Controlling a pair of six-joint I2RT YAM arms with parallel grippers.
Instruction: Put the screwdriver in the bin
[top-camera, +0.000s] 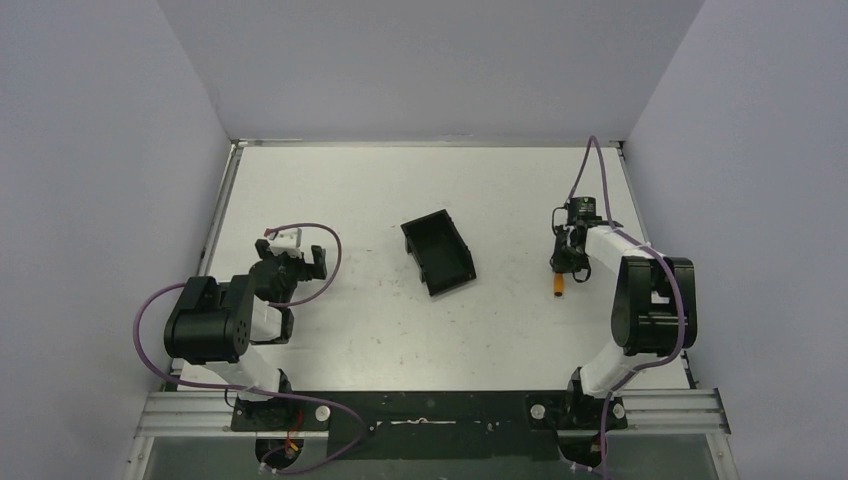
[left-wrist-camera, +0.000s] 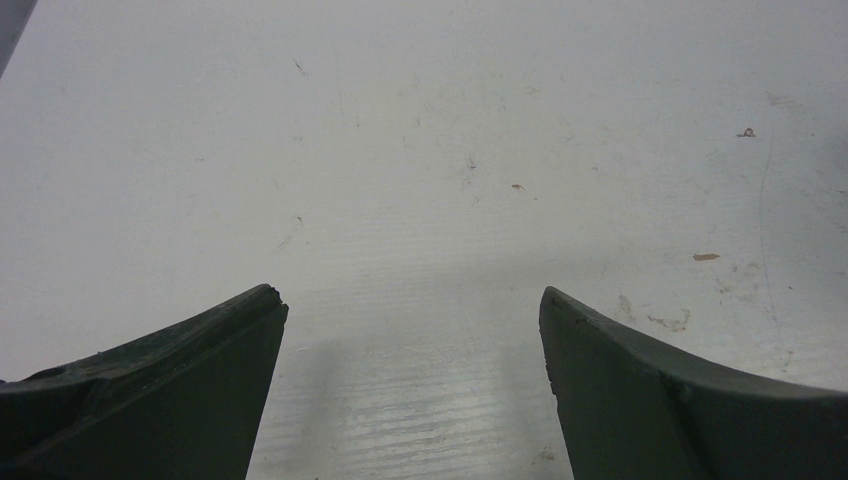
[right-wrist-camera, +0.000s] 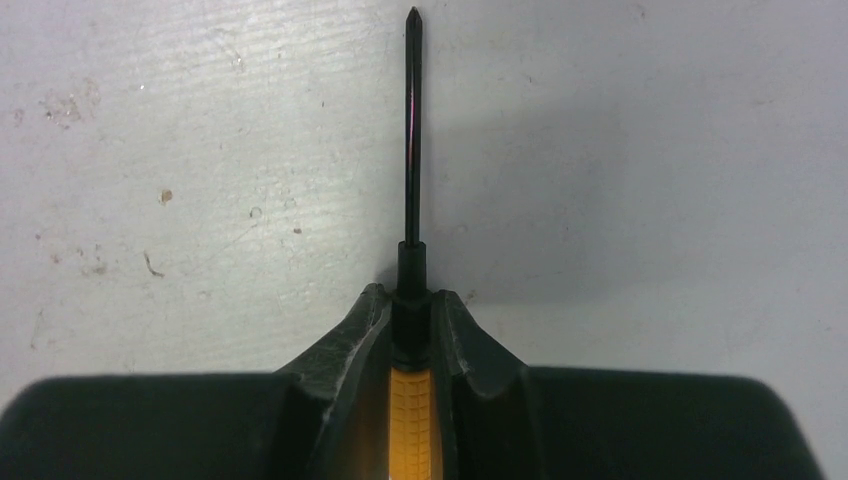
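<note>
Now we clench our right gripper (right-wrist-camera: 410, 300) on the screwdriver (right-wrist-camera: 413, 150), right of the bin (top-camera: 437, 253); our left gripper (left-wrist-camera: 413, 310) gapes wide.

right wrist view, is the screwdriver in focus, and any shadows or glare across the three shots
Right wrist: the screwdriver is sharp from tip to collar, clamped in the right end effector, with a soft shadow on the table beside it. Left wrist: a pale sheen on the table within the open left end effector. Top external: even light, faint shadows only.
</note>
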